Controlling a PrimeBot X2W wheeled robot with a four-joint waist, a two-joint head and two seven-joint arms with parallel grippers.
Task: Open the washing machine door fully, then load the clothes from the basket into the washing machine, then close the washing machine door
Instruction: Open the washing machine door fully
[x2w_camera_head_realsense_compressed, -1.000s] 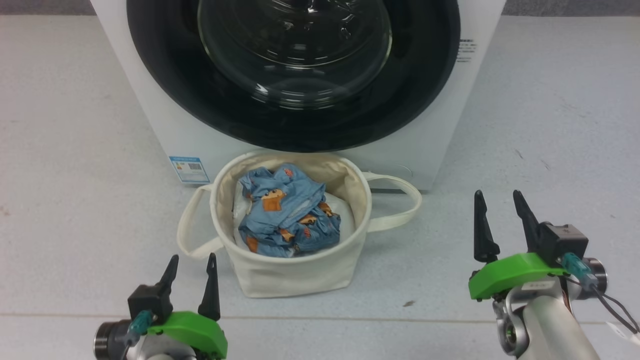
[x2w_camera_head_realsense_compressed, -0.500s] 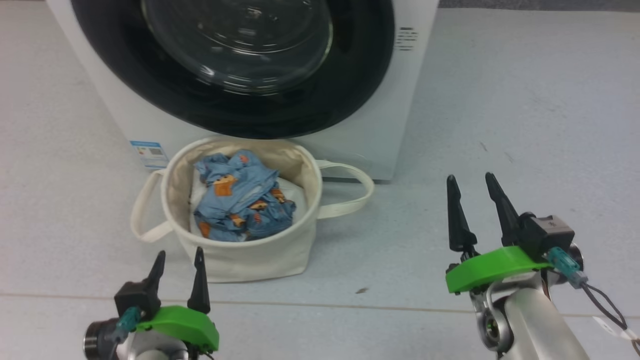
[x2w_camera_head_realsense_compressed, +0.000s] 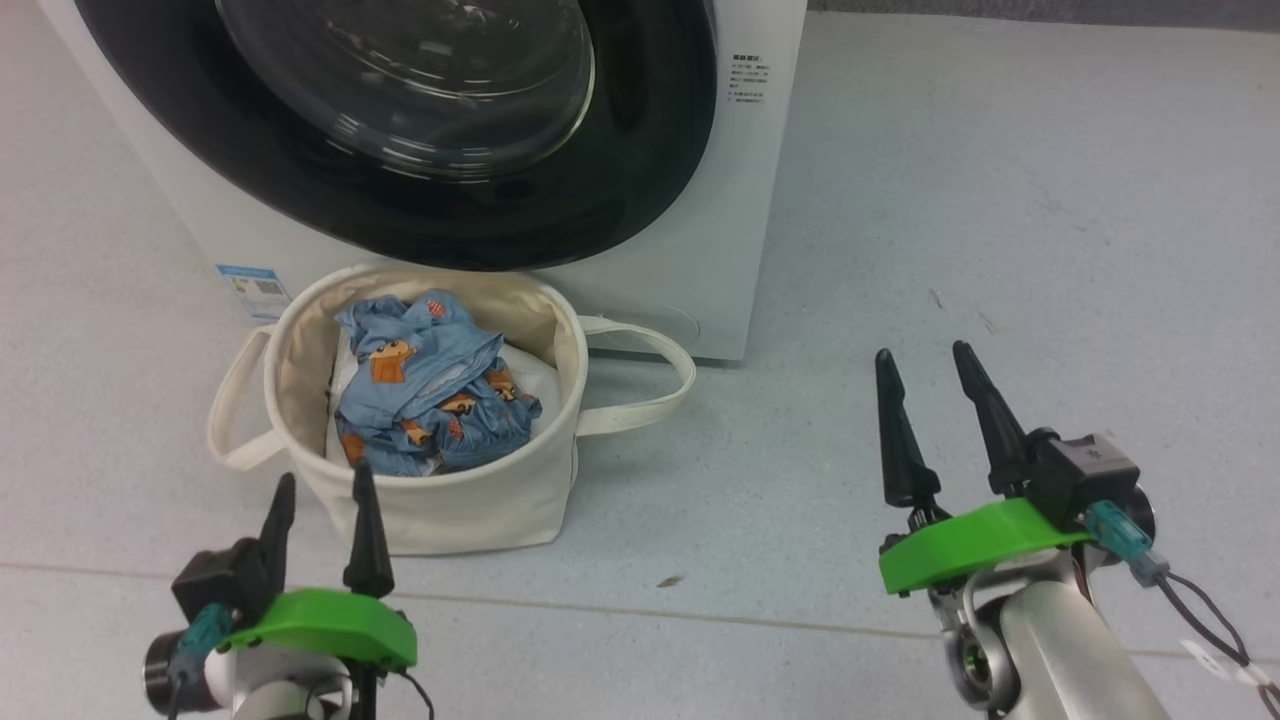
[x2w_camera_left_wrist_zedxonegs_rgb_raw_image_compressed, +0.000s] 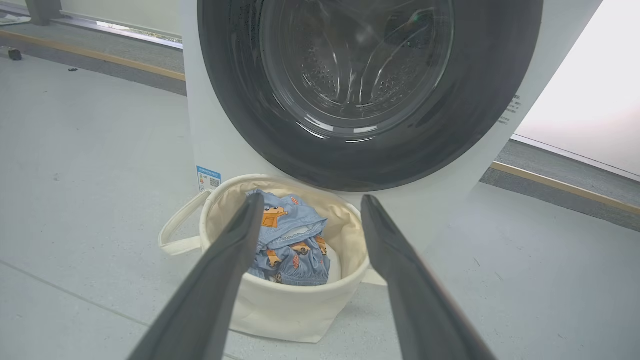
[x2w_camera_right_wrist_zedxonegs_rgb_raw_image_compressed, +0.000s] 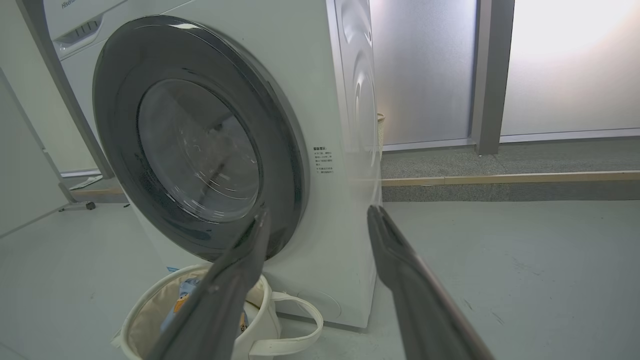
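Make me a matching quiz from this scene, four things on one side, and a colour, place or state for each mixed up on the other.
Things:
1 washing machine door
2 clothes
3 basket
4 right gripper

Descriptions:
A open, holding nothing
B cream fabric
C black rim, clear glass
D lying in the basket

Pairs: 1-C, 2-D, 3-B, 4-A

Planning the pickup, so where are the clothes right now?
In the head view the clothes lie inside the basket, left of centre on the floor, directly in front of the washing machine.
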